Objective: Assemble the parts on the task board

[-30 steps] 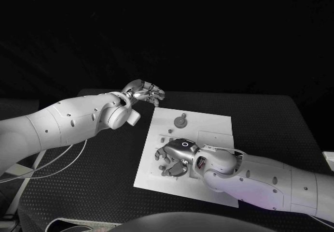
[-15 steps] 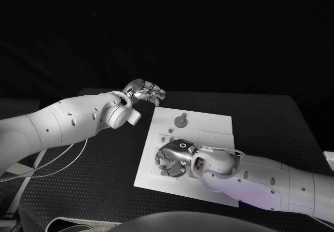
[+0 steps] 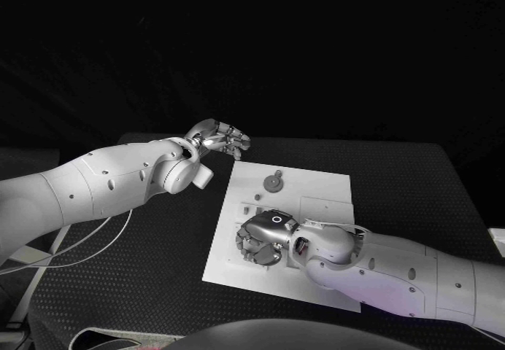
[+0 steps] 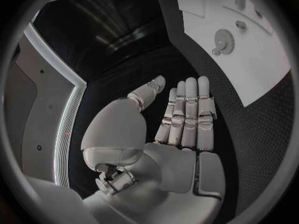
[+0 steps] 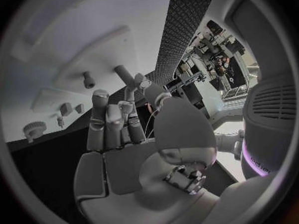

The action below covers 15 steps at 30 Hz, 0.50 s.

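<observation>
The white task board [image 3: 305,200] lies in the middle of the black table. A round gear part [image 3: 274,182] sits near its far edge, and it appears again as the gear [image 4: 223,40] in the left wrist view. My right hand [image 3: 263,238] is low over the board's near left area with its fingers curled down. In the right wrist view, its thumb and a finger are near a slim peg [image 5: 123,75]; a shorter peg [image 5: 87,79] stands in the board beside it. My left hand [image 3: 220,138] hovers off the board's far left corner, fingers straight, holding nothing.
Small parts [image 3: 256,197] stand in the board near my right hand, and another small part [image 4: 241,24] lies beyond the gear. A raised rectangular outline [image 3: 323,207] marks the board's right half. Black table mat [image 3: 157,248] surrounds the board.
The right hand's fingers have curled in tighter over the board's near left area. The left hand has stayed where it was.
</observation>
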Each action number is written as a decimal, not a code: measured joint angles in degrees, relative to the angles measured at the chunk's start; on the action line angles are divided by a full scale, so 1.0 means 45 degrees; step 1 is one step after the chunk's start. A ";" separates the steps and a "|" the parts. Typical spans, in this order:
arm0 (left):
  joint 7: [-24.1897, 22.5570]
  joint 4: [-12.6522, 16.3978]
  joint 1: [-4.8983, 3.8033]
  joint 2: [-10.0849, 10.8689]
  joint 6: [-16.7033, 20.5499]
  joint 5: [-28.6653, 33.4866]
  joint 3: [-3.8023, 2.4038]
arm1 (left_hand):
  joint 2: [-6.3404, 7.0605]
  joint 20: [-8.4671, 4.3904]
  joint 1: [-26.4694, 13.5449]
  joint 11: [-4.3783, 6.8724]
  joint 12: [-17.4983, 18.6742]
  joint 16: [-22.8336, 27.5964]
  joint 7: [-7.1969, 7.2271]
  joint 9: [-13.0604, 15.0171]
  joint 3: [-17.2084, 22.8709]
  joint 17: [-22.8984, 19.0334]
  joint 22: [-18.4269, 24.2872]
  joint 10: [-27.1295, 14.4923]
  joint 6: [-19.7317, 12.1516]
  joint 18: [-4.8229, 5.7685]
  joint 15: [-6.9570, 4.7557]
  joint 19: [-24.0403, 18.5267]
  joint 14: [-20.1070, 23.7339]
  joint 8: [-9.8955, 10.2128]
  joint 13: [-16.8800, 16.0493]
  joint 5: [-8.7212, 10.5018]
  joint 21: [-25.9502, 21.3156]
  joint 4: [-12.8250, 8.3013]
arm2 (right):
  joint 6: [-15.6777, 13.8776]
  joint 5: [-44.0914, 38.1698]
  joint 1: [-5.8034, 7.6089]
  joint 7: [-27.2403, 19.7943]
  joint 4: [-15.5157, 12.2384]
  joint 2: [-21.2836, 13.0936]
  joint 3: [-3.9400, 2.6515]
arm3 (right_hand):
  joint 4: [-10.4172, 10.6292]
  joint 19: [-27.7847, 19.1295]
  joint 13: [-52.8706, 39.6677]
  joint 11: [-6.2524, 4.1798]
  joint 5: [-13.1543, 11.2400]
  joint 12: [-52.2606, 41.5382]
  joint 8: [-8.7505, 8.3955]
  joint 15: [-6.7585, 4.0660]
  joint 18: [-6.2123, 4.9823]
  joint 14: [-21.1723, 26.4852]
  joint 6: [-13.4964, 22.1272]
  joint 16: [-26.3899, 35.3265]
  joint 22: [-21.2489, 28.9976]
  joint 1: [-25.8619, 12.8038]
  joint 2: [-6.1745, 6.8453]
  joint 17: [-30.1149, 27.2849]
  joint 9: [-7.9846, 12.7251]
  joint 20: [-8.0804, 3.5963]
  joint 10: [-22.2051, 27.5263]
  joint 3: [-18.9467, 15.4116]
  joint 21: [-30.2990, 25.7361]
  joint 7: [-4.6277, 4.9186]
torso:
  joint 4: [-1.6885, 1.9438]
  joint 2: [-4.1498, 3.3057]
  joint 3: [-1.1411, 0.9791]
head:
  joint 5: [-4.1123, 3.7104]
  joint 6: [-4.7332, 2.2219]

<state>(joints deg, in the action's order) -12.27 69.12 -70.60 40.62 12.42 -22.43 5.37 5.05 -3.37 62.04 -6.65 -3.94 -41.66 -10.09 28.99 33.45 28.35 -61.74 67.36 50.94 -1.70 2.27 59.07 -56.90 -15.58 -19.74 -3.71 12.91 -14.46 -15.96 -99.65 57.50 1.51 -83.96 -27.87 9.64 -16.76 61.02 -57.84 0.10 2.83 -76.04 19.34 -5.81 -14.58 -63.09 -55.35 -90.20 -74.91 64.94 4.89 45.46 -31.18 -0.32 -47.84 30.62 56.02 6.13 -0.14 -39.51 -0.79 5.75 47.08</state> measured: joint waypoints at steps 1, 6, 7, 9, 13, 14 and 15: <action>0.0001 0.0000 0.0000 0.0001 0.0000 0.0000 0.0000 | 0.0000 0.0000 0.0000 0.0000 0.0000 0.0000 0.0000 0.0000 0.0000 0.0002 0.0000 0.0000 0.0000 -0.0012 0.0000 0.0000 0.0000 0.0000 0.0000 0.0000 0.0000 0.0000 | 0.0001 -0.0006 0.0000 0.0001 -0.0001 -0.0013 -0.0001 | 0.0000 0.0000 0.0010 -0.0001 0.0000 0.0000 0.0000 0.0000 0.0001 0.0000 -0.0014 0.0000 0.0000 0.0000 0.0000 0.0000 -0.0007 0.0000 0.0000 0.0000 0.0000 -0.0012 | 0.0000 0.0000 0.0000 | 0.0000 0.0004; 0.0005 -0.0001 0.0000 0.0008 -0.0002 0.0000 0.0000 | 0.0000 0.0001 0.0000 0.0000 0.0000 0.0000 0.0000 -0.0011 0.0000 0.0001 0.0001 0.0000 0.0000 -0.0121 0.0000 0.0000 0.0000 0.0000 0.0000 0.0000 0.0000 0.0000 | 0.0004 -0.0044 0.0000 0.0016 -0.0008 -0.0129 -0.0003 | 0.0000 0.0000 0.0024 -0.0001 0.0001 -0.0011 0.0000 0.0002 0.0004 -0.0002 -0.0014 0.0000 0.0000 0.0050 -0.0050 -0.0014 -0.0018 0.0001 0.0000 0.0000 0.0000 -0.0012 | -0.0004 0.0001 -0.0001 | -0.0004 0.0016; 0.0006 -0.0001 0.0000 0.0010 -0.0002 0.0000 0.0000 | 0.0000 0.0000 0.0000 0.0000 0.0000 0.0000 0.0000 -0.0011 0.0000 0.0001 0.0001 0.0000 0.0000 -0.0121 0.0000 0.0000 0.0000 0.0000 -0.0001 0.0000 0.0000 0.0000 | 0.0004 -0.0051 0.0001 0.0020 -0.0008 -0.0151 -0.0003 | 0.0000 0.0000 0.0024 0.0000 0.0001 -0.0012 0.0000 0.0002 0.0004 -0.0002 -0.0014 0.0000 0.0000 0.0050 -0.0050 -0.0013 -0.0018 0.0001 0.0000 0.0000 0.0000 -0.0012 | -0.0004 0.0001 -0.0001 | -0.0004 0.0018; 0.0009 -0.0001 0.0000 0.0017 -0.0003 0.0000 0.0000 | 0.0000 0.0001 0.0000 0.0000 0.0000 -0.0001 0.0000 -0.0011 0.0000 0.0000 0.0001 0.0000 0.0000 -0.0121 0.0000 0.0000 0.0000 0.0000 -0.0001 0.0000 0.0000 0.0000 | 0.0004 -0.0061 0.0001 0.0029 -0.0008 -0.0193 -0.0003 | 0.0000 -0.0001 0.0042 -0.0001 0.0001 -0.0012 0.0000 0.0003 0.0006 -0.0003 -0.0013 0.0000 0.0001 0.0050 -0.0050 -0.0014 -0.0018 0.0001 0.0000 0.0000 0.0000 -0.0012 | -0.0004 0.0001 -0.0001 | -0.0005 0.0028; 0.0015 -0.0004 0.0000 0.0029 -0.0004 0.0000 0.0000 | 0.0000 0.0001 0.0000 0.0000 0.0000 0.0000 0.0000 -0.0011 0.0000 0.0012 0.0002 0.0000 0.0000 -0.0118 0.0000 0.0000 0.0000 0.0000 -0.0001 0.0000 0.0000 0.0000 | 0.0002 -0.0078 0.0003 0.0046 -0.0012 -0.0240 -0.0005 | 0.0000 -0.0001 0.0065 0.0000 0.0001 -0.0012 -0.0001 0.0020 0.0011 -0.0019 -0.0012 0.0001 0.0001 0.0050 -0.0050 -0.0029 -0.0017 0.0002 0.0000 -0.0001 0.0000 -0.0013 | -0.0009 0.0001 -0.0004 | -0.0005 0.0048; 0.0017 -0.0004 0.0000 0.0030 -0.0004 0.0000 0.0000 | 0.0000 0.0001 0.0000 0.0000 0.0000 0.0000 0.0000 -0.0011 0.0000 0.0012 0.0002 0.0000 0.0001 -0.0117 0.0000 0.0000 0.0000 0.0000 -0.0002 0.0000 0.0000 0.0000 | -0.0001 -0.0081 0.0003 0.0049 -0.0012 -0.0254 -0.0005 | 0.0000 -0.0001 0.0069 -0.0001 0.0001 -0.0012 -0.0001 0.0020 0.0012 -0.0020 -0.0012 0.0000 0.0001 0.0050 -0.0050 -0.0029 -0.0017 0.0002 0.0000 0.0000 0.0000 -0.0013 | -0.0009 0.0001 -0.0005 | -0.0005 0.0049; 0.0018 -0.0004 0.0000 0.0030 -0.0004 0.0000 0.0000 | 0.0000 0.0001 0.0000 0.0000 0.0000 0.0000 0.0000 -0.0011 0.0000 0.0012 0.0002 0.0000 0.0001 -0.0116 0.0000 0.0000 0.0000 0.0000 -0.0001 0.0000 0.0000 0.0000 | -0.0004 -0.0086 0.0003 0.0054 -0.0012 -0.0271 -0.0005 | 0.0000 -0.0001 0.0076 0.0000 0.0001 -0.0011 -0.0001 0.0020 0.0013 -0.0020 -0.0012 0.0000 0.0001 0.0050 -0.0050 -0.0030 -0.0017 0.0002 0.0000 -0.0001 0.0000 -0.0013 | -0.0009 0.0001 -0.0005 | -0.0005 0.0048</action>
<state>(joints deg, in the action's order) -12.18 69.10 -70.60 40.76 12.40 -22.43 5.37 5.05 -3.37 62.04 -6.65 -3.94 -41.66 -10.09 28.94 33.45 28.41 -61.73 67.37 50.94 -2.22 2.27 59.07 -56.90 -15.58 -19.75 -3.71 12.91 -14.46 -15.98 -100.04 57.51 1.76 -84.01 -29.09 9.62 -16.75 61.02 -57.50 0.10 2.83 -76.09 19.33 -5.72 -14.52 -63.18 -55.40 -90.20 -74.90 65.17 4.67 45.32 -31.26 -0.31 -47.84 30.62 56.02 6.07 -0.18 -39.51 -0.81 5.73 47.30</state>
